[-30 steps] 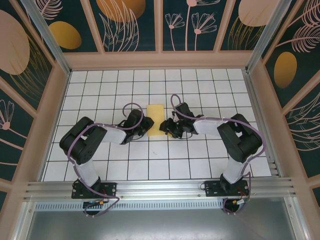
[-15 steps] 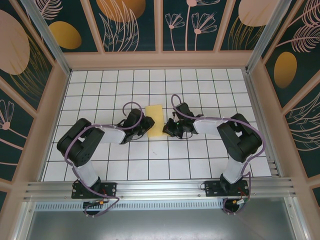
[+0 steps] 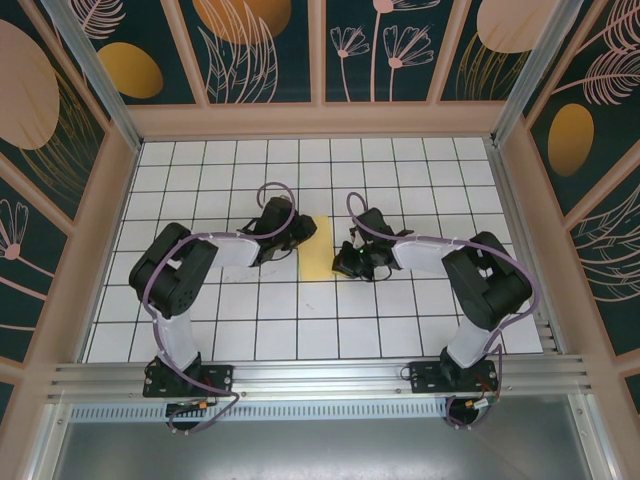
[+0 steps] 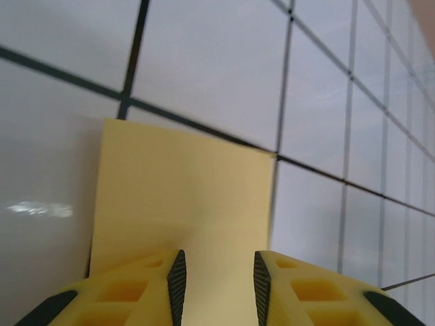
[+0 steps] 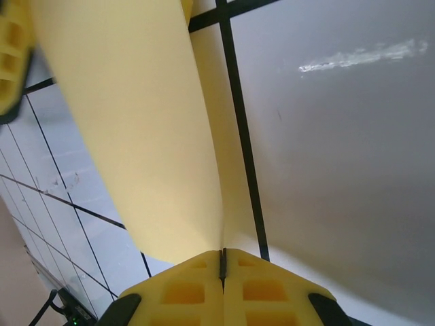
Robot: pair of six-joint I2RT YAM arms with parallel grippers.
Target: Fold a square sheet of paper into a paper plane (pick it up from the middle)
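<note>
**Item: square sheet of paper** (image 3: 318, 248). Yellow, already doubled into a narrow upright strip. It lies about the middle of the desk (image 3: 400, 330), between the two grippers. Against a second ago the strip sits slightly nearer the near edge and looks narrower from above.

**Item: right gripper** (image 5: 222, 261). A second ago it stood part-spread at the strip's near right side. Its fingers are now pressed together, pinching the paper's edge. In the right wrist view a yellow flap (image 5: 136, 136) rises from that pinch and curves up and away, while its paler reflection shows on the desk beside a grid line. From above it sits at the strip's near right edge (image 3: 340, 262).

**Item: left gripper** (image 4: 216, 285). It has moved along the strip's left side to its far part (image 3: 300, 234). Its fingers are part-spread, and the flat paper (image 4: 183, 190) shows in the gap between them. Whether the tips press on the sheet or hover just above it cannot be told.

**Note on progress.** Judged from this, one side has just been seized for a fold while the other gripper is placed to steady the sheet. No pointed plane shape shows yet, so most of the folding remains.
</note>
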